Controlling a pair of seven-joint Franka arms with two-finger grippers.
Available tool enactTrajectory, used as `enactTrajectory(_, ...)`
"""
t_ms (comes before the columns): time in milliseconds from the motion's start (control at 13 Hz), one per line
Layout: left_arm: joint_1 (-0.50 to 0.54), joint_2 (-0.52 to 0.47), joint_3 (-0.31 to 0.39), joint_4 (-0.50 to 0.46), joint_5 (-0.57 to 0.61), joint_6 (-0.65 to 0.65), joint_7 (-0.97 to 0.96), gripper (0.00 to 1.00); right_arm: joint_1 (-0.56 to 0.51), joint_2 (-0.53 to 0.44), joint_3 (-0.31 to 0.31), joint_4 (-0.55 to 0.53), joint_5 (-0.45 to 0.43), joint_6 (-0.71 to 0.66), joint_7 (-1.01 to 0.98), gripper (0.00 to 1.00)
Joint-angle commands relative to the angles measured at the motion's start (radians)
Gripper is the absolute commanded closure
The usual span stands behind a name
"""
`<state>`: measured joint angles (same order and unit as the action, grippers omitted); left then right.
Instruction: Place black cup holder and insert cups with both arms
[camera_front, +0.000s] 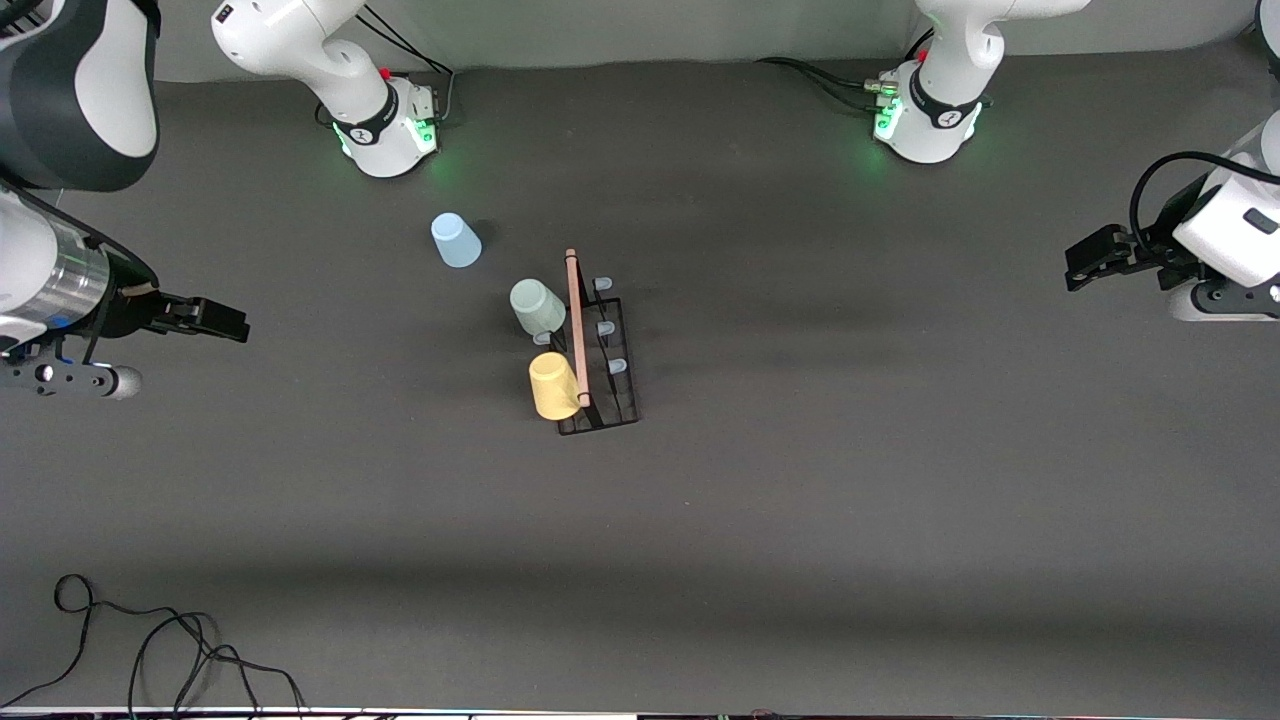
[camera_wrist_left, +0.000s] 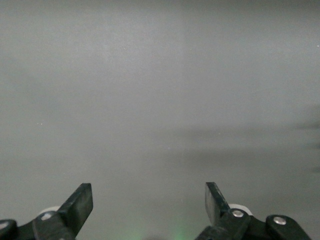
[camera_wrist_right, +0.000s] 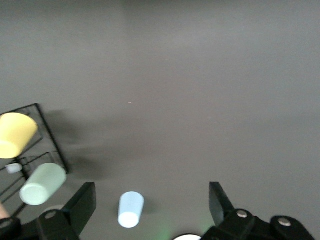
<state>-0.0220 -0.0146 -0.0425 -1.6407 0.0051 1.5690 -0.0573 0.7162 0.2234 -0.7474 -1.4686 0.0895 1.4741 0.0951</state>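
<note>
The black cup holder (camera_front: 605, 360) stands mid-table, its wooden rod handle (camera_front: 577, 325) along the top. A pale green cup (camera_front: 537, 306) and a yellow cup (camera_front: 553, 386) hang on its prongs on the side toward the right arm's end. The light blue cup (camera_front: 455, 240) stands upside down on the table, farther from the front camera than the holder. My right gripper (camera_front: 238, 324) hangs open and empty, well apart from the holder toward the right arm's end. Its wrist view shows the blue cup (camera_wrist_right: 131, 209), green cup (camera_wrist_right: 42, 184) and yellow cup (camera_wrist_right: 15, 134). My left gripper (camera_front: 1074, 270) is open over bare table.
The two arm bases (camera_front: 385, 125) (camera_front: 925, 115) stand along the table edge farthest from the front camera. Loose black cables (camera_front: 150, 640) lie at the near corner at the right arm's end. Several prongs (camera_front: 606, 328) on the holder's other side carry nothing.
</note>
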Motion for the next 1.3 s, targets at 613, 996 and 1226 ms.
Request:
enactTrajectory(613,0.001,-0.022,0.000,-0.010,0.003,-0.006,-0.006,0.00,-0.681,-0.222,0.709,-0.191,-0.125,0.115,-0.022,0.00)
enactTrajectory(996,0.001,-0.022,0.000,-0.010,0.003,-0.006,-0.006,0.00,-0.686,-0.217,0.704,-0.190,-0.140,0.138,-0.055,0.00)
enactTrajectory(1226,0.001,-0.022,0.000,-0.010,0.003,-0.006,-0.006,0.00,-0.682,-0.217,0.703,-0.193,-0.139,0.138,-0.055,0.00)
